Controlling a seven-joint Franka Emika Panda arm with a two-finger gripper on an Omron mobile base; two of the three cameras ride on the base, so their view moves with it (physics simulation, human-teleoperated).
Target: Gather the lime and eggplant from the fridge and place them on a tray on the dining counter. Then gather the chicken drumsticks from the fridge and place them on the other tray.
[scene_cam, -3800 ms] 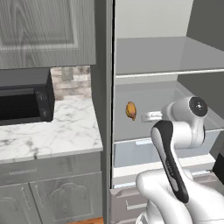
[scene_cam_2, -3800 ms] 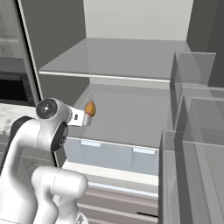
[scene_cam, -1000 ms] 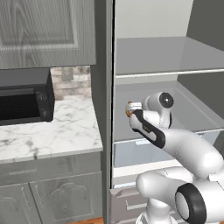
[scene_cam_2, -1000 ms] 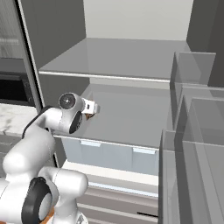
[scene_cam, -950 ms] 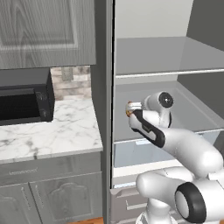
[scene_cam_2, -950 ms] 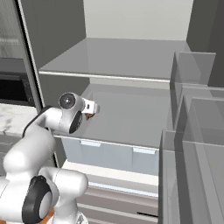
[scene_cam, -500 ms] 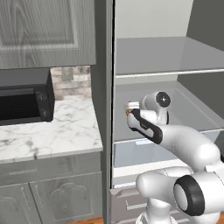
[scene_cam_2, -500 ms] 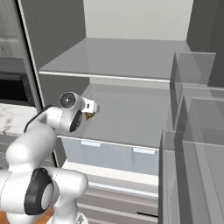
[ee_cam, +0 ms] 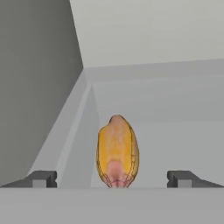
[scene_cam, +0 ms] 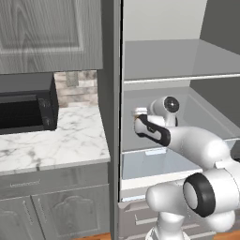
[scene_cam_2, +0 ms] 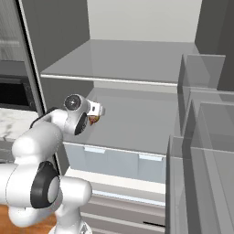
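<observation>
Chicken drumstick: one piece, golden-brown, oval and plump, glossy skin with a paler pink end toward the camera in the hand view. Lies on the fridge shelf, near its left edge, close to the left inner wall of the fridge.

Change from earlier: a few seconds ago the hand stood well back from the drumstick, which lay in plain sight on the shelf; the arm has since reached in, and in the left base view the drumstick is now hidden behind the hand. In the last second the hand has crept only slightly closer.

Gripper: jaws fully spread, holding nothing. In the hand view the two dark fingertips stand one to each side of the drumstick, clear of it, with its near end centred between them. In the right base view a scrap of brown drumstick shows just under the gripper; whether they touch is hard to judge there.

Surroundings: fridge interior plain matte grey, flat shelves; translucent drawer below the shelf; marble-patterned counter with black microwave to the left.
</observation>
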